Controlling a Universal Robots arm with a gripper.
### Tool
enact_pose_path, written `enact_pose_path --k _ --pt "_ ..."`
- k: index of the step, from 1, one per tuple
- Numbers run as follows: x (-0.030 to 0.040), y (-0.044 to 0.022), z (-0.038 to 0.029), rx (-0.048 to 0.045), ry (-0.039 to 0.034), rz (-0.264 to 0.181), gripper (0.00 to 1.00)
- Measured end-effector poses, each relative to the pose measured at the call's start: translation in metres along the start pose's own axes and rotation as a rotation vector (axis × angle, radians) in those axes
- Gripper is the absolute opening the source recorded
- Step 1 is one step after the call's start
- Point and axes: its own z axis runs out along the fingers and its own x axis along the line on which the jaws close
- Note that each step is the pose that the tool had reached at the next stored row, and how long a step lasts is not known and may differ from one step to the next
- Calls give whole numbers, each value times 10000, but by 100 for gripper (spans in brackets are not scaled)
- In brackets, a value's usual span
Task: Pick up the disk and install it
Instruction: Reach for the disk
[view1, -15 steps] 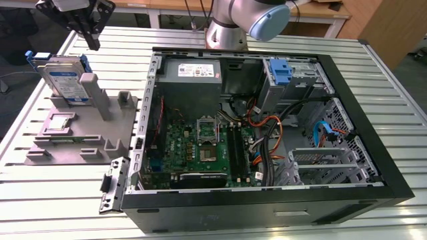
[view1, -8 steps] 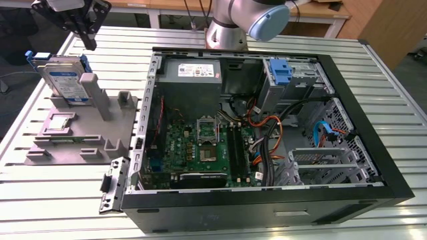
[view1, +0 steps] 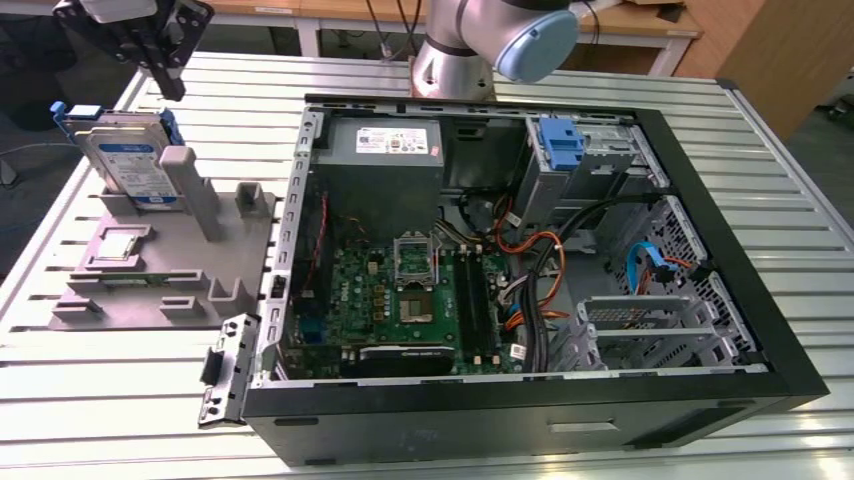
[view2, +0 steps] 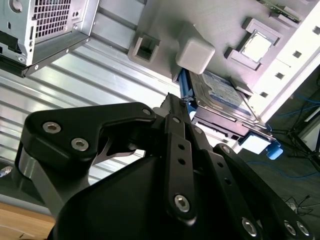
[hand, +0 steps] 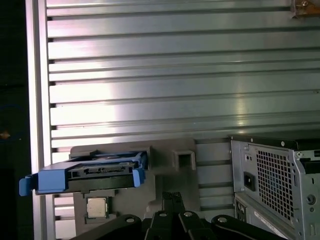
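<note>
The disk (view1: 134, 160) stands on edge in a grey holder (view1: 147, 270) at the exterior view's left, silver with a white-and-blue label and a blue bracket around it. My gripper (view1: 174, 92) hangs just above and slightly behind its top edge, apart from it. Its black fingers are pressed together, shut on nothing. In the second wrist view the fingertips (view2: 172, 100) point toward the disk (view2: 225, 95). The first wrist view shows the disk (hand: 95, 172) edge-on with its blue bracket, beyond the gripper (hand: 172, 196).
An open computer case (view1: 801, 370) lies on the slatted metal table (view1: 120, 400), with a blue-handled drive bay (view1: 563, 140) and a grey power-supply box (view1: 387, 140) at its far end. The arm's base (view1: 454, 60) stands behind the case. A processor chip (hand: 96, 206) sits in the holder.
</note>
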Motion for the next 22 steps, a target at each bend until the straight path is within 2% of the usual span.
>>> enact_pose_path --k 22 --pt "282 -1 23 -1 -1 0 10"
